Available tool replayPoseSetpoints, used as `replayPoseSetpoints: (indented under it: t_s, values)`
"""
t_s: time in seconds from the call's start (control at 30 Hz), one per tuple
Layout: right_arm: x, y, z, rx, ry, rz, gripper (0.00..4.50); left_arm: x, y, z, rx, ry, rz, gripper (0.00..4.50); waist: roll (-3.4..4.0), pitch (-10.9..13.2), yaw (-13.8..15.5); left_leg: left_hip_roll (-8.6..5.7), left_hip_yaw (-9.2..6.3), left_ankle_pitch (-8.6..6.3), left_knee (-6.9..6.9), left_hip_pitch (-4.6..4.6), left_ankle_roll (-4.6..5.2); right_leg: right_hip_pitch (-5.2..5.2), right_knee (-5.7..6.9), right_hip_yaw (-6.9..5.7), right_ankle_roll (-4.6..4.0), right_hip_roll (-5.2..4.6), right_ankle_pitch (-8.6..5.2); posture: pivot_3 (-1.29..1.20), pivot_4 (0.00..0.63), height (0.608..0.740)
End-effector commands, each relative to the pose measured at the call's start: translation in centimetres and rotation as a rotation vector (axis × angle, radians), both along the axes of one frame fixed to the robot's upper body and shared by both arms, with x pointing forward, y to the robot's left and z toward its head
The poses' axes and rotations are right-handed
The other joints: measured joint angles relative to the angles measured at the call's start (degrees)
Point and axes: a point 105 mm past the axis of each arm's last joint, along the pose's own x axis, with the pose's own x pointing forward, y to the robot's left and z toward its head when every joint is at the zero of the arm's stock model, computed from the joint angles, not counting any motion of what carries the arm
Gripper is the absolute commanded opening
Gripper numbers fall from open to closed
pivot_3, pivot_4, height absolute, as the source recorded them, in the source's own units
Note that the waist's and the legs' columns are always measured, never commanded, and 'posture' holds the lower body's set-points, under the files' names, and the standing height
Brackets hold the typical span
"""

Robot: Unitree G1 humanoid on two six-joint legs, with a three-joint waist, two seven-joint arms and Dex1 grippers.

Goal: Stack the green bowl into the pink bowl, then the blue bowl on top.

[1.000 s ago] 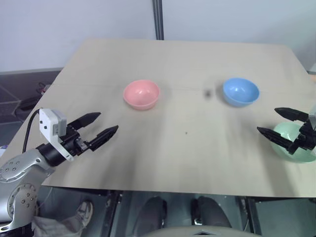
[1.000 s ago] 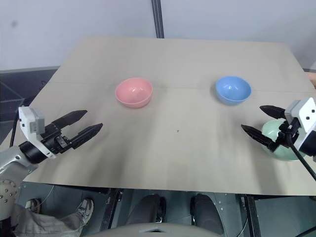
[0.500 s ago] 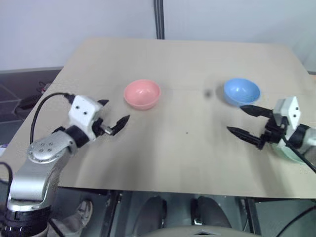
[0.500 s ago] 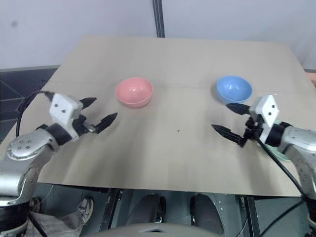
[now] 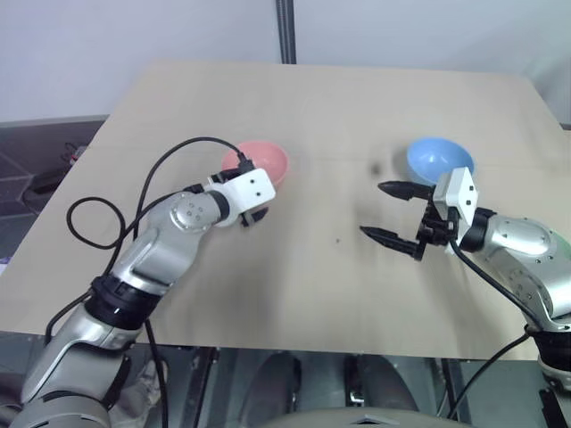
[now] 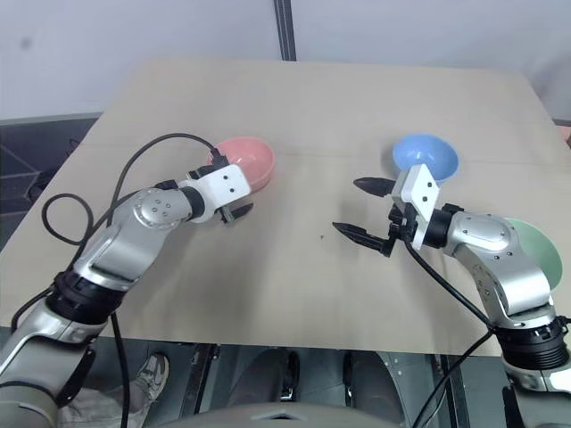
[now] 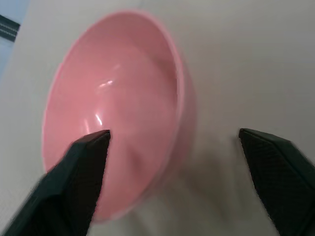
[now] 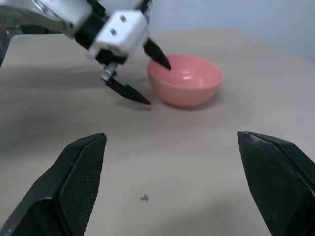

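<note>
The pink bowl [image 6: 252, 157] sits left of the table's middle. My left gripper [image 6: 229, 185] is open at the bowl's near rim; in the left wrist view one finger [image 7: 83, 167] is inside the pink bowl [image 7: 118, 113] and the other [image 7: 275, 167] is outside it. Over the middle of the table my right gripper [image 6: 346, 206] hangs open with nothing in it, pointing left. The blue bowl [image 6: 426, 156] stands just behind it. The green bowl [image 6: 538, 251] rests near the right edge, partly hidden by the right arm.
The light wooden table [image 5: 312, 294] has its front edge close to me and its side edges near both arms. A black cable [image 5: 116, 232] loops off the left arm. A grey post [image 5: 286, 31] stands behind the table's far edge.
My left arm swung forward and right, rolling its wrist, until its fingers straddle the pink bowl's rim. My right gripper moved left, away from the green bowl, still open.
</note>
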Motion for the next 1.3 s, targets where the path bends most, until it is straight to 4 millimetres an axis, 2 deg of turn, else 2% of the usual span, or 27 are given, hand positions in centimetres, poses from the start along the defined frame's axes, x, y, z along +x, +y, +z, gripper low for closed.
replayPoseSetpoints:
  t_s: [0.03, 0.17, 0.2, 0.3, 0.37, 0.47, 0.53, 0.63, 0.83, 0.97, 1.0, 1.03, 1.13, 1.2, 1.27, 1.3]
  values:
    - [-0.1, -0.2, 1.2, 0.005, -0.070, -0.015, 4.50, 0.6, -1.0, 0.9, 0.012, -0.050, -0.049, 2.13, 0.00, 0.0, 0.0, -0.01, 0.00, 0.00, 0.01, 0.00, 0.00, 0.00, 0.00, 0.00, 0.01, 0.00, 0.00, 0.00, 0.150, 0.740]
    - [-0.2, -0.5, 1.2, 0.009, -0.073, -0.040, 4.50, 0.7, -1.5, 0.9, -0.012, -0.032, -0.077, 0.14, 0.00, 0.0, 0.0, 0.00, -0.02, 0.00, 0.03, -0.01, 0.00, 0.00, 0.03, 0.00, 0.01, -0.01, 0.01, 0.00, 0.150, 0.740]
    - [-0.3, -0.6, 1.1, 0.008, -0.073, -0.045, 4.50, 0.7, -1.7, 1.0, -0.028, -0.027, -0.087, 0.04, 0.00, 0.0, 0.0, 0.01, -0.03, 0.00, 0.03, -0.01, 0.00, 0.00, 0.04, -0.01, 0.01, 0.00, 0.01, 0.00, 0.150, 0.740]
    - [-0.3, -0.8, 0.9, 0.008, -0.074, -0.061, 4.50, -0.2, -2.8, 1.1, -0.053, -0.012, -0.164, 0.04, 0.00, 0.0, 0.0, 0.01, -0.03, 0.00, 0.04, -0.01, 0.00, 0.00, 0.05, -0.01, 0.01, -0.01, 0.01, 0.00, 0.150, 0.740]
    - [-0.4, -1.1, 0.8, 0.009, -0.074, -0.080, 4.50, -1.5, -4.0, 1.3, -0.072, 0.013, -0.269, 0.04, 0.00, 0.0, -0.1, 0.01, -0.02, 0.00, 0.07, 0.00, 0.00, 0.00, 0.07, 0.00, 0.01, -0.01, 0.01, 0.00, 0.150, 0.740]
    - [-0.8, -2.1, 0.9, 0.008, -0.070, -0.136, 4.50, -4.7, -6.5, 1.8, -0.119, 0.073, -0.494, 0.04, 0.00, 0.0, 0.1, 0.02, -0.03, 0.00, 0.08, -0.02, 0.00, 0.00, 0.06, 0.00, 0.01, -0.03, 0.01, 0.00, 0.150, 0.740]
    - [-1.3, -2.9, 0.8, 0.005, -0.066, -0.179, 4.50, -6.3, -7.3, 1.6, -0.106, 0.103, -0.605, 0.04, 0.00, 0.0, 0.1, 0.02, -0.03, 0.00, 0.08, -0.07, 0.00, 0.00, 0.01, -0.02, 0.01, -0.09, 0.01, 0.00, 0.150, 0.740]
    - [-2.3, -4.3, 0.3, -0.006, -0.046, -0.257, 4.50, -7.3, -7.9, 1.4, -0.125, 0.168, -0.683, 0.04, 0.00, 0.0, 0.2, 0.01, -0.05, 0.00, 0.10, -0.07, 0.00, 0.03, 0.03, -0.04, 0.01, -0.09, 0.01, 0.00, 0.150, 0.740]
    - [-4.2, -6.1, -0.5, -0.020, -0.022, -0.387, 4.50, -7.5, -9.9, 1.6, -0.141, 0.231, -0.848, 0.04, 0.01, 0.0, 0.0, 0.02, -0.07, -0.06, 0.30, 0.03, 0.14, 0.10, 0.31, -0.03, 0.05, 0.09, 0.04, 0.00, 0.150, 0.740]
    - [-4.6, -6.3, -0.7, -0.024, -0.023, -0.429, 4.50, -7.8, -11.1, 1.4, -0.171, 0.290, -0.931, 1.47, 0.01, 0.0, -0.2, 0.00, -0.04, -0.14, 0.79, 0.05, 0.28, 0.11, 0.78, 0.01, 0.05, 0.27, 0.03, 0.00, 0.150, 0.740]
    - [-4.6, -6.4, -0.7, -0.025, -0.025, -0.439, 4.50, -7.7, -11.2, 1.3, -0.174, 0.299, -0.942, 2.02, 0.01, 0.0, -0.2, -0.01, 0.01, -0.14, 0.83, 0.08, 0.28, 0.12, 0.85, 0.04, 0.05, 0.26, 0.03, 0.00, 0.150, 0.740]
    - [-4.5, -6.4, -0.6, -0.026, -0.027, -0.447, 4.50, -7.9, -11.3, 1.2, -0.181, 0.314, -0.959, 2.25, 0.00, 0.0, -0.3, -0.02, 0.04, -0.14, 0.85, 0.15, 0.29, 0.15, 0.89, 0.08, 0.06, 0.27, 0.03, 0.00, 0.150, 0.740]
    - [-4.5, -6.6, -0.6, -0.025, -0.030, -0.471, 4.50, -7.9, -11.4, 1.2, -0.196, 0.319, -0.973, 3.62, 0.00, 0.0, -0.2, 0.00, 0.02, -0.13, 0.85, 0.27, 0.32, 0.23, 0.95, 0.09, 0.06, 0.32, 0.02, 0.00, 0.150, 0.740]
    - [-4.3, -7.1, -0.5, -0.044, -0.051, -0.514, 4.50, -7.7, -11.2, 2.0, -0.245, 0.302, -0.953, 4.47, 0.00, 0.0, -0.1, 0.01, 0.01, -0.12, 0.85, 0.36, 0.33, 0.29, 0.98, 0.09, 0.06, 0.36, 0.02, 0.00, 0.150, 0.740]
    - [-4.2, -7.5, -0.4, -0.054, -0.071, -0.555, 4.50, -7.4, -10.9, 2.9, -0.310, 0.288, -0.916, 4.47, 0.00, 0.0, -0.2, 0.01, 0.01, -0.12, 0.85, 0.37, 0.33, 0.30, 0.98, 0.10, 0.06, 0.36, 0.02, 0.00, 0.150, 0.740]
    - [-4.0, -7.9, -0.4, -0.057, -0.072, -0.582, 4.50, -7.2, -10.5, 4.1, -0.433, 0.294, -0.882, 4.47, 0.00, 0.0, -0.2, 0.02, 0.03, -0.12, 0.85, 0.37, 0.33, 0.30, 0.98, 0.12, 0.06, 0.35, 0.02, 0.00, 0.150, 0.740]
